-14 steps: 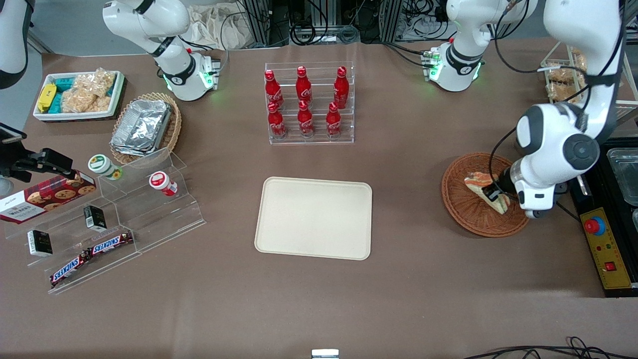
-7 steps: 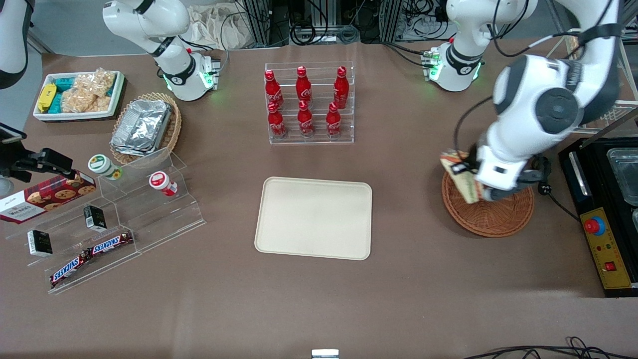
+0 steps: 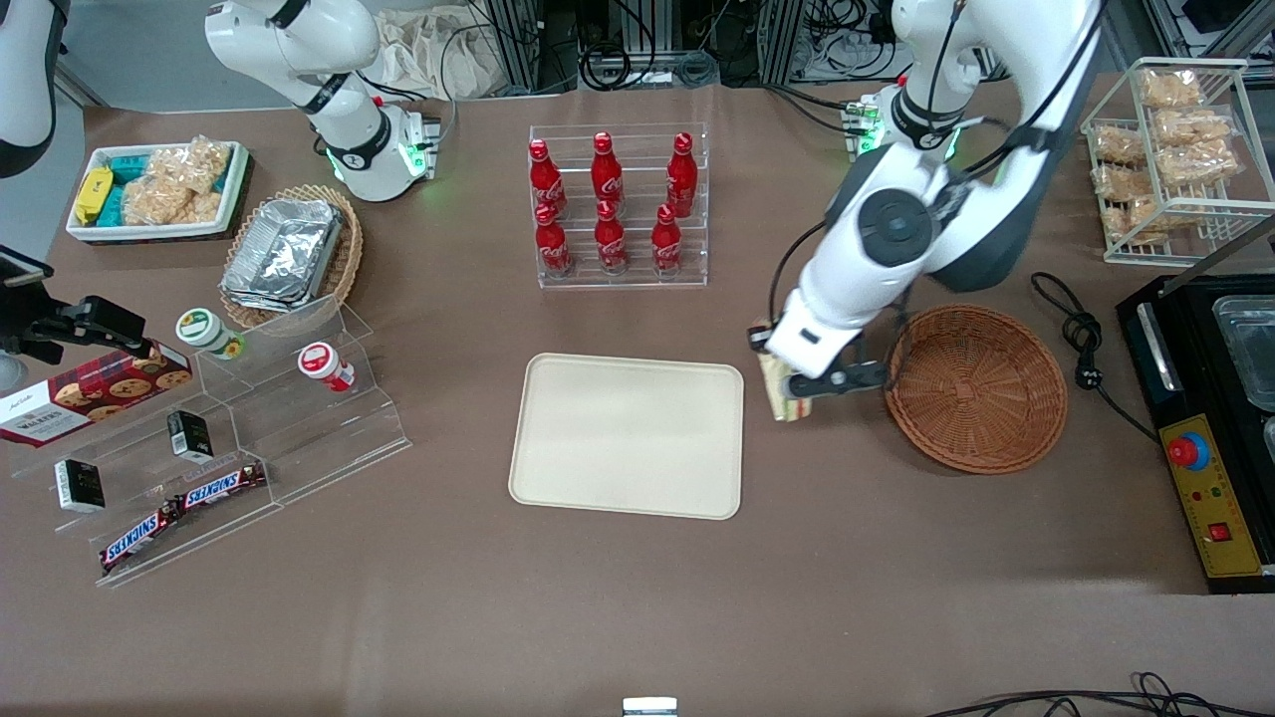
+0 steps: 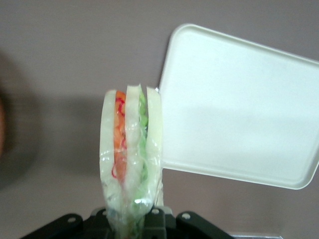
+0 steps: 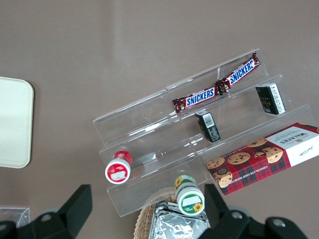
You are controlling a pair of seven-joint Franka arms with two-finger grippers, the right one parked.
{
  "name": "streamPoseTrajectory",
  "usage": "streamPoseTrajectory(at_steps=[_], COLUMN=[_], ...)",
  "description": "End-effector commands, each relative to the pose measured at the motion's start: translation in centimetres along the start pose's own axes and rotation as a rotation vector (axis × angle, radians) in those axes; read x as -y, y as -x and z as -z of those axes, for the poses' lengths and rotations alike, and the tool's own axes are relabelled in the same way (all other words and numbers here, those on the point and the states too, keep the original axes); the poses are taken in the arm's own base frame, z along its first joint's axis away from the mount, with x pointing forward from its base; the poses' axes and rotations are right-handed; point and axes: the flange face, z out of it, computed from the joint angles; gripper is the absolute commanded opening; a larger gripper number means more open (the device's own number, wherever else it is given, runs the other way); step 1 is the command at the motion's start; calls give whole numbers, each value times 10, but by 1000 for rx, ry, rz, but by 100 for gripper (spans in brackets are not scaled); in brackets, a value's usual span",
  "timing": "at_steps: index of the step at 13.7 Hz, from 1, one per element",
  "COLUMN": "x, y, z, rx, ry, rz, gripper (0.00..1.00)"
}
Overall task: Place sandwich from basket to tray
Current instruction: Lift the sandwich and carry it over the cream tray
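Observation:
My left gripper (image 3: pixel 797 383) is shut on the clear-wrapped sandwich (image 3: pixel 783 400) and holds it above the bare table, between the cream tray (image 3: pixel 628 435) and the round reddish-brown wicker basket (image 3: pixel 976 386). In the left wrist view the sandwich (image 4: pixel 130 159) stands on edge in the gripper (image 4: pixel 130 219), showing pale bread with orange and green filling. The tray (image 4: pixel 239 107) lies close beside it there. The basket holds nothing.
A clear rack of red cola bottles (image 3: pixel 613 209) stands farther from the front camera than the tray. A clear stepped stand with snack bars and jars (image 3: pixel 219 438) lies toward the parked arm's end. A wire rack of bagged snacks (image 3: pixel 1170 149) and a black control box (image 3: pixel 1210 498) lie toward the working arm's end.
The left gripper has lifted the sandwich out of the basket and carried it toward the tray. The basket now holds nothing.

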Motion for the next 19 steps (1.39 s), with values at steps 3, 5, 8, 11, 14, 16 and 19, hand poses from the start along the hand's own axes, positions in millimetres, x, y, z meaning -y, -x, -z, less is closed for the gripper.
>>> streamPoseTrajectory(at_steps=[3,5,8,11,14,16,19], x=[-36,-46,-51,-51,-51,-52,-48], y=[-9,-11,-14,-13,-13,-13,-23], z=[-65,-91,-111,-135,-135,-131,-80], rx=[-80,-94,-121,-134,-134,-140,-208], ry=[13,14,13,4,6,11,17], rz=[-130,-174,-228,-263,-221,-172,-115], gripper=[0,0,9,26,62,100,100])
